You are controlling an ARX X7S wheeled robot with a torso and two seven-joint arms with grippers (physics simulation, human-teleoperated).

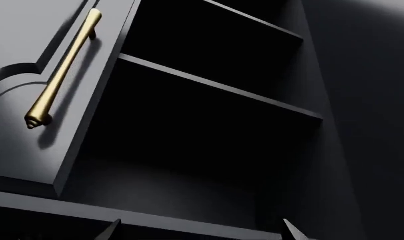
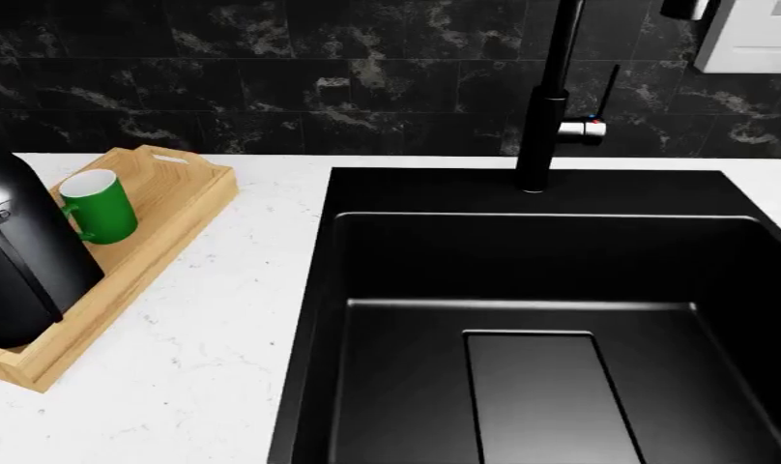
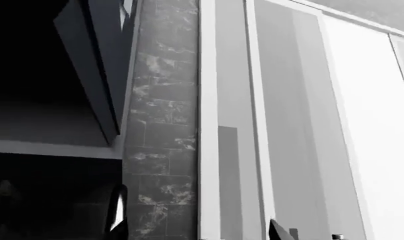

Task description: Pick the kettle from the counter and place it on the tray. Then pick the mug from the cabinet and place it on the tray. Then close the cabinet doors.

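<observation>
Kettle and mug on the tray; cabinet doors are the step in hand.

On the counter (image 2: 223, 319), the kettle (image 2: 16, 256) and mug (image 2: 101, 205) stand in the tray (image 2: 171, 208). The left gripper (image 1: 198, 231), tips apart and holding nothing, faces bare shelves (image 1: 215, 85) beside an open door (image 1: 48, 75). Next, I judge, it must push that door shut. The right gripper (image 3: 198, 227), also spread and holding nothing, sits near another door (image 3: 88, 65).

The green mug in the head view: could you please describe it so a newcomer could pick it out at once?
Start at the white marble counter left of the black sink, where a wooden tray lies. The mug stands upright on it, beside the far taller black kettle. It alone is bright green, with a white inside.
</observation>
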